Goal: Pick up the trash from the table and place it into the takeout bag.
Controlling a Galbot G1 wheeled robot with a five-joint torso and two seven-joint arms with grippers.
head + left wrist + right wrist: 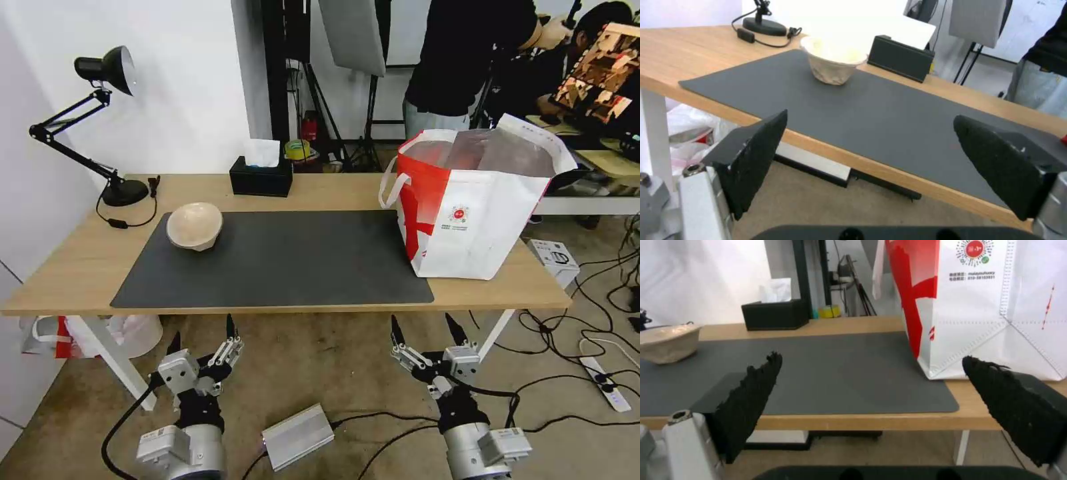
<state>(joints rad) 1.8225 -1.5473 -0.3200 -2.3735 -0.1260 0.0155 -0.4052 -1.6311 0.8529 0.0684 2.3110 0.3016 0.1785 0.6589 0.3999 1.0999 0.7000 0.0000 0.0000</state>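
Observation:
A beige paper-pulp bowl (195,225) (832,64) (667,342), one piece of the trash, sits tilted on the far left corner of the dark grey mat (280,261) on the light-wood table (80,267). The white and red takeout bag (475,207) (996,303) stands upright at the table's right end, mouth open, foil lining showing. My left gripper (203,339) (869,128) is held open above table height, in front of the table's front edge, left of centre. My right gripper (427,329) (871,371) is held open before the front edge too, in front of the bag.
A black tissue box (261,175) stands at the table's back edge and a black desk lamp (100,127) at the back left. Cables, a power strip (607,383) and a silver box (297,437) lie on the floor. People stand behind the bag.

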